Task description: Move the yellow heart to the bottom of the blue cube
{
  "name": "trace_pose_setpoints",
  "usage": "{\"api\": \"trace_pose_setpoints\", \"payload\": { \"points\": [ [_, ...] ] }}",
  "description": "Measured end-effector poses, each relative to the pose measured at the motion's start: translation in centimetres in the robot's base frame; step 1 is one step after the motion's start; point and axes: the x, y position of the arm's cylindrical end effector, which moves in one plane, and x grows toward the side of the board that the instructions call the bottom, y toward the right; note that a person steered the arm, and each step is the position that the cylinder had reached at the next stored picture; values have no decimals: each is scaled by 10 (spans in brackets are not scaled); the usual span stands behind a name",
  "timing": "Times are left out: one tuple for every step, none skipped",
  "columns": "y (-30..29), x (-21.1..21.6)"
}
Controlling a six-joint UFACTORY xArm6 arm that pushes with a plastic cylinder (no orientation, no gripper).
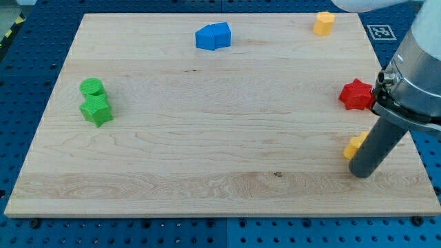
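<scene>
Two blue blocks touch each other near the view's top centre: a blue cube (205,38) on the right and a second blue block (221,34) on its left. A small yellow block (355,145) lies near the board's right edge, partly hidden behind my rod, so I cannot make out its shape. Another yellow block (324,23) sits at the top right. My tip (362,173) rests on the board just below and right of the lower yellow block, touching or nearly touching it, far from the blue blocks.
A red star (355,94) lies at the right edge, just above the lower yellow block and next to the arm. A green cylinder (91,87) and a green star (96,110) touch at the left. The board's right edge (417,155) is close to my tip.
</scene>
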Motion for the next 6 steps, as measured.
{"api": "trace_pose_setpoints", "payload": {
  "points": [
    [42,14],
    [77,6],
    [76,-17],
    [38,-28],
    [-23,-31],
    [-80,-35]
  ]
}}
